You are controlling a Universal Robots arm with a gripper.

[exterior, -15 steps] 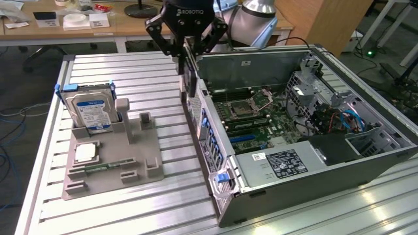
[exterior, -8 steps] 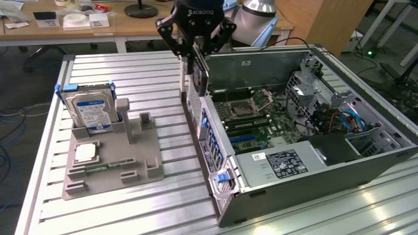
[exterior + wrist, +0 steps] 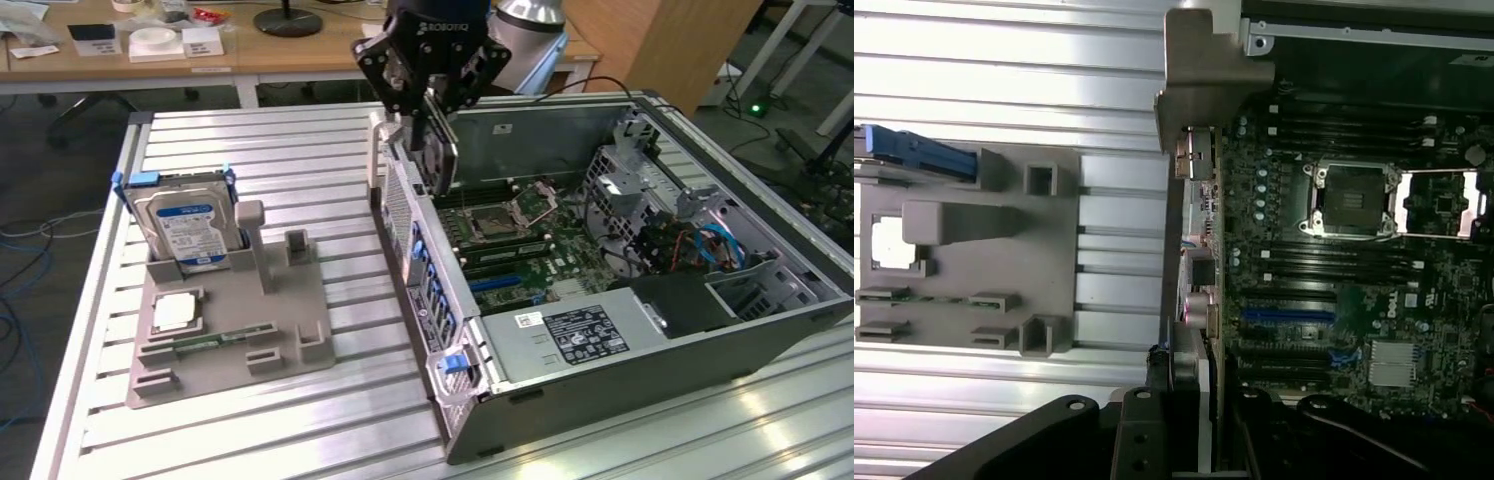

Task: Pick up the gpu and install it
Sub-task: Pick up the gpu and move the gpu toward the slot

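**Gpu gripped over the open computer case**
The gripper (image 3: pixel 433 128) is closed narrowly on the gpu (image 3: pixel 442 160), which hangs on edge just inside the rear wall of the computer case (image 3: pixel 641 372), above the motherboard (image 3: pixel 534 250); contact with a slot cannot be told. Beside the case, the gray holder tray (image 3: pixel 220 300) carries an upright hard drive (image 3: pixel 187 225), a processor chip (image 3: pixel 176 312) and a memory stick (image 3: pixel 200 346).
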